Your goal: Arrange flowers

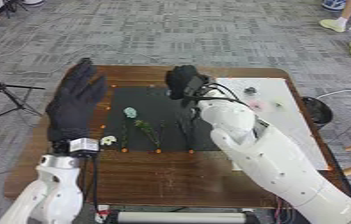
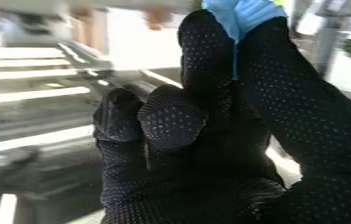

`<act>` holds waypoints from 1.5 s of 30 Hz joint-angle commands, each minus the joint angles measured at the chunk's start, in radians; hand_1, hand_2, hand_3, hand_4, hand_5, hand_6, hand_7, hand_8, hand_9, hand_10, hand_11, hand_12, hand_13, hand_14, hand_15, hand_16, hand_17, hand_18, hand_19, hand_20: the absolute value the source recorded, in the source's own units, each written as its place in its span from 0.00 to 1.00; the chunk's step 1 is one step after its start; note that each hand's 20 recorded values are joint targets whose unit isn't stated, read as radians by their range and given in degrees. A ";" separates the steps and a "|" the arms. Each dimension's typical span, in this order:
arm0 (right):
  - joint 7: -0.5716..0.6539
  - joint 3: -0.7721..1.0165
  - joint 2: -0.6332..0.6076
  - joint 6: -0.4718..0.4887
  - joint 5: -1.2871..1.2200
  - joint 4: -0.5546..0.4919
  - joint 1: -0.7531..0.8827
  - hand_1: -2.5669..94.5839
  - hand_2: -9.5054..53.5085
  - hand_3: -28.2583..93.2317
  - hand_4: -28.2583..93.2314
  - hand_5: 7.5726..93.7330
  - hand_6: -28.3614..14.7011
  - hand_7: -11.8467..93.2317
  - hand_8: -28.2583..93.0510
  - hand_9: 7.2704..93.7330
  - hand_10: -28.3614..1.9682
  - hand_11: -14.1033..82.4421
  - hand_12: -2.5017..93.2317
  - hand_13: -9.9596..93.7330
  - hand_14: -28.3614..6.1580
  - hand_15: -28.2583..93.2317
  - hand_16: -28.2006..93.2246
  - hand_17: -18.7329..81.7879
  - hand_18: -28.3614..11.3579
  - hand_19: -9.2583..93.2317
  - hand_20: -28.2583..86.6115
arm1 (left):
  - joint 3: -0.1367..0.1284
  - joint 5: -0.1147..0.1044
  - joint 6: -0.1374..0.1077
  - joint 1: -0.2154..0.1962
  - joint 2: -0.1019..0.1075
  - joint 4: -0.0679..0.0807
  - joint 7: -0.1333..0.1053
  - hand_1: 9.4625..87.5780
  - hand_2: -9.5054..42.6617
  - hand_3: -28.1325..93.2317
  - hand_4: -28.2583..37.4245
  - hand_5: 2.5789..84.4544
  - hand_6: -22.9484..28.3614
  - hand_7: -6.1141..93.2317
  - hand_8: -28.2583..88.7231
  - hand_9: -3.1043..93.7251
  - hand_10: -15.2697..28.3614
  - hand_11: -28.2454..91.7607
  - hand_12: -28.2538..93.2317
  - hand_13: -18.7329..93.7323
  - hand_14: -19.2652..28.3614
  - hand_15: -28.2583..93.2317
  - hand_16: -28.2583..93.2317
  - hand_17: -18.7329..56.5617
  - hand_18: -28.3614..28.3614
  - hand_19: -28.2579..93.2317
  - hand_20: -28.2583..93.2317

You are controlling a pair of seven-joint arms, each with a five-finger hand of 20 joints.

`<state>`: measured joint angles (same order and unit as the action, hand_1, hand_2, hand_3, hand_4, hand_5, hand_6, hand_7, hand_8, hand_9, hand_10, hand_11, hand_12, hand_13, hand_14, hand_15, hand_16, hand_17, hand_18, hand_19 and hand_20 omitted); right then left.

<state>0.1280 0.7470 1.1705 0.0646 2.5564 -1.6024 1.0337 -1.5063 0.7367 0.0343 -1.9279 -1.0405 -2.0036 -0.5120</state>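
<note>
Flower (image 2: 248, 16) of light blue colour was pinched between the thumb and one finger of the right hand (image 1: 183, 82). The right arm (image 1: 265, 147) came from the near right corner and leaned toward the left, so that its hand was over the far part of the dark mat (image 1: 145, 98). The left hand (image 1: 74, 107) was at the left side, with its fingers straight and a little spread, pointing away from the robot.

The gloves were of black fabric; in the right wrist view the right hand (image 2: 185, 175) had small pale dots in the knit, and its other fingers were curled. The arm shells were white, smooth and rounded. The petals looked thin and folded; they stood out beyond the fingertips, and a thin blue strip ran down between finger and thumb.

On the mat lay a pale blue bloom (image 1: 131, 112) and a green stem with yellowish parts (image 1: 145, 126), and a white bloom (image 1: 108, 140) lay by the left edge.
</note>
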 commanded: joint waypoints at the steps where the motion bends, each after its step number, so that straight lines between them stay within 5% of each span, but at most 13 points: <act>1: -0.065 -0.095 0.171 0.015 0.077 0.073 0.013 0.55 0.00 0.90 0.00 0.79 0.65 0.53 0.20 0.89 0.77 0.39 0.52 0.79 0.67 0.89 0.48 0.60 0.24 1.00 0.71 | 0.022 0.008 0.004 0.118 0.044 -0.001 -0.005 0.17 0.06 0.80 0.00 0.29 0.50 0.30 0.13 0.27 0.60 0.38 0.36 0.35 0.72 0.35 0.28 0.07 0.87 0.56 0.29; 9: -0.069 -0.100 0.225 0.021 0.151 0.142 0.008 0.55 0.00 0.89 0.00 0.80 0.68 0.51 0.20 0.91 0.77 0.36 0.51 0.79 0.67 0.89 0.48 0.60 0.24 1.00 0.71 | 0.056 0.013 0.036 0.176 0.030 0.018 0.005 0.17 0.06 0.80 0.00 0.29 0.50 0.30 0.13 0.27 0.60 0.38 0.36 0.35 0.73 0.36 0.27 0.07 0.87 0.56 0.29; 15: -0.036 -0.090 0.207 0.025 0.191 0.164 0.022 0.55 0.00 0.89 0.00 0.80 0.68 0.50 0.20 0.91 0.77 0.34 0.51 0.79 0.66 0.89 0.48 0.60 0.24 1.00 0.71 | 0.050 0.011 0.038 0.156 0.023 0.015 0.015 0.17 0.06 0.80 0.00 0.29 0.50 0.30 0.13 0.27 0.60 0.37 0.36 0.35 0.73 0.35 0.27 0.07 0.87 0.56 0.29; 24: -0.011 -0.057 0.200 0.159 0.214 0.166 0.039 0.50 0.00 0.86 0.00 0.70 0.69 0.48 0.22 0.84 0.78 0.30 0.49 0.76 0.65 0.89 0.49 0.57 0.24 1.00 0.70 | 0.045 0.012 0.045 0.151 0.015 0.017 0.023 0.17 0.06 0.80 0.00 0.29 0.49 0.30 0.14 0.27 0.60 0.37 0.36 0.35 0.73 0.35 0.27 0.07 0.87 0.56 0.29; 34: -0.001 -0.054 0.190 0.125 0.189 0.148 0.043 0.40 0.00 0.89 0.00 0.64 0.69 0.41 0.18 0.71 0.65 0.48 0.30 0.73 0.64 0.90 0.48 0.55 0.24 1.00 0.70 | 0.044 0.011 0.038 0.150 0.010 0.021 0.031 0.17 0.06 0.80 0.00 0.30 0.49 0.30 0.14 0.27 0.60 0.37 0.36 0.35 0.73 0.35 0.27 0.07 0.87 0.56 0.29; 37: 0.007 -0.052 0.194 0.111 0.185 0.147 0.036 0.37 0.00 0.90 0.00 0.62 0.69 0.38 0.12 0.69 0.62 0.48 0.27 0.73 0.63 0.90 0.48 0.55 0.23 1.00 0.70 | 0.047 0.011 0.038 0.154 0.008 0.023 0.030 0.17 0.06 0.80 0.00 0.30 0.49 0.30 0.14 0.27 0.60 0.37 0.36 0.35 0.73 0.35 0.27 0.07 0.87 0.56 0.29; 45: 0.025 -0.021 0.189 0.084 0.137 0.110 0.032 0.32 0.00 0.90 0.00 0.52 0.61 0.32 0.13 0.60 0.55 0.43 0.25 0.72 0.60 0.90 0.47 0.54 0.22 1.00 0.70 | 0.046 0.010 0.037 0.147 -0.004 0.023 0.036 0.17 0.06 0.80 0.00 0.30 0.50 0.29 0.14 0.27 0.60 0.37 0.36 0.35 0.73 0.35 0.27 0.07 0.87 0.56 0.29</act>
<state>0.1320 0.6945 1.3627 0.1807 2.7235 -1.4506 1.0809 -1.4577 0.7442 0.0671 -1.7701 -1.0256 -1.9810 -0.4862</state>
